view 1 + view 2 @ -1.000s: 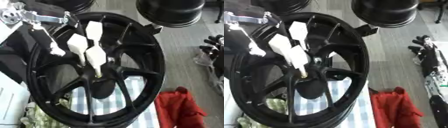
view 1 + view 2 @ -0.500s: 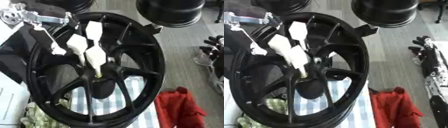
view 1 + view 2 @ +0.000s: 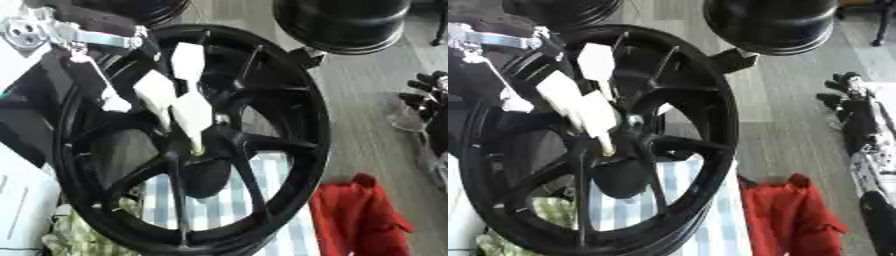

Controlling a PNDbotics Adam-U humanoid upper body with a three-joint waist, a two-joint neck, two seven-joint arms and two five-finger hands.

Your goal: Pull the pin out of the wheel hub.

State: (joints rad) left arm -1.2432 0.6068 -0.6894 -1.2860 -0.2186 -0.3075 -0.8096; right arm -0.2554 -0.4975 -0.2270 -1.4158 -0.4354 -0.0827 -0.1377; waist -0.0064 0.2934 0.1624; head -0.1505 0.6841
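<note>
Since a second ago little has shifted: my left hand (image 3: 179,102) has crept slightly down toward the hub (image 3: 210,142), its pale fingers still pinched on the pin (image 3: 198,148) (only a small yellowish tip shows). The black wheel (image 3: 297,95) stands tilted over a striped cloth (image 3: 219,200). I judge the pin stiff, small and slippery; I would hold it near its base and draw straight outward. My right hand (image 3: 859,100) rests idle at the right edge, fingers relaxed.
</note>
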